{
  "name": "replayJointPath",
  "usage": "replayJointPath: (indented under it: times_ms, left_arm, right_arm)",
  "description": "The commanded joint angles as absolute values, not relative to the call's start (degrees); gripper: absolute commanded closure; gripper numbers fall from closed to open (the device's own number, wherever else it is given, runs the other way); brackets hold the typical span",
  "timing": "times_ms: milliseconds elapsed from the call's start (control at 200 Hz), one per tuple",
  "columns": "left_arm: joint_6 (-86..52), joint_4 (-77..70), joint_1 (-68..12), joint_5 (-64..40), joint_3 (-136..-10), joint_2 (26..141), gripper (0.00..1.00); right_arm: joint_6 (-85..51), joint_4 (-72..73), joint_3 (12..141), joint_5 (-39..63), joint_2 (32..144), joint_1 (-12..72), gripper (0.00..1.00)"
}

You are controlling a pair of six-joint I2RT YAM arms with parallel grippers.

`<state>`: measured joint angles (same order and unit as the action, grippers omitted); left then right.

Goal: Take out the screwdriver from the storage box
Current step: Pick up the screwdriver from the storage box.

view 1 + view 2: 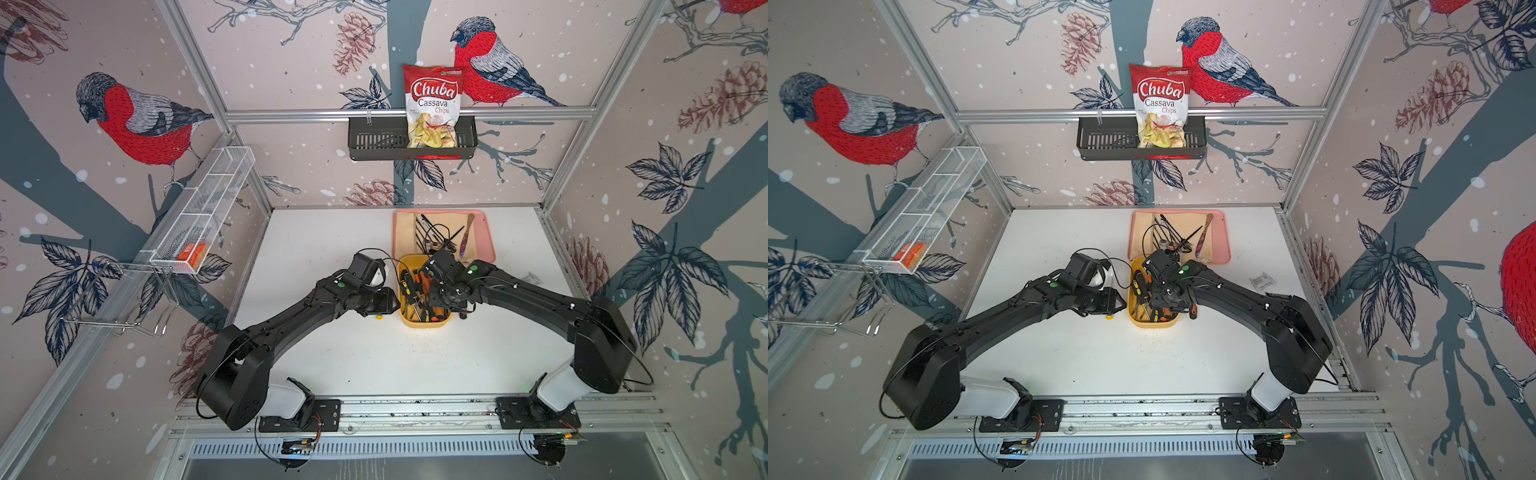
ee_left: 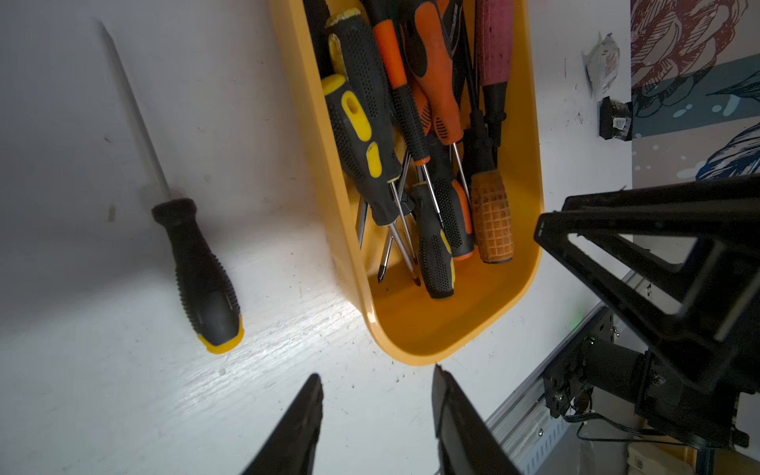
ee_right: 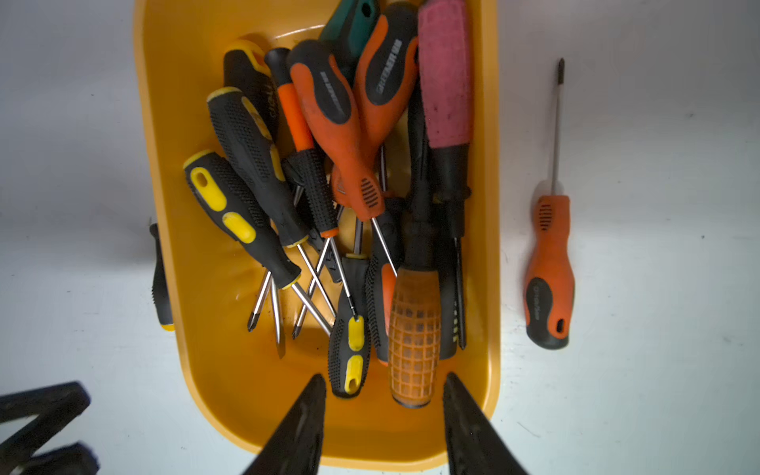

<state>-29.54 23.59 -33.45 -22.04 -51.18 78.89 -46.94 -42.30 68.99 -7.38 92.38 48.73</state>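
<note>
Right wrist view: holds right pincer [image 3: 384,376] parted, empty, over mustard-yellow plastic storage box [image 3: 172,123], likely to line up amber gridded-handle screwdriver [image 3: 413,337]; holds left pincer [image 2: 377,370] parted, empty, just beside box, out of the way.

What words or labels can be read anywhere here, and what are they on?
"Chuba Cassava Chips": on the chips bag in the black wall basket.
Print on the orange screwdriver handles in the storage box: too blurred to read.
The small packet on the table: too small.
</note>
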Motion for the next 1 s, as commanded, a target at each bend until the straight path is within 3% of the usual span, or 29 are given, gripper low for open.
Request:
replayJointPath:
  times_ms: [0,505,806,996]
  left_arm:
    - [-27.74,22.73,-33.34,-22.65,-50.65,77.47,0.54]
    - [-28.13,22.11,-33.33,-22.46,-49.21,75.94,0.54]
    - [-29.61,21.31,-33.32,-22.15,-48.74,76.20,0.55]
    - [-30.48,21.11,-33.34,-21.27,-49.25,76.20,0.55]
  right_arm:
    - [-49.99,-43.85,69.22,-9.84,93.94,49.10,0.53]
    - [-49.11,-41.87,68.45,-10.21,100.39,48.60,0.58]
    - [-47.65,-40.70,68.18,-8.82,100.60,48.42,0.79]
    - [-46.87,-42.22,68.89,-9.48,97.84,48.87,0.84]
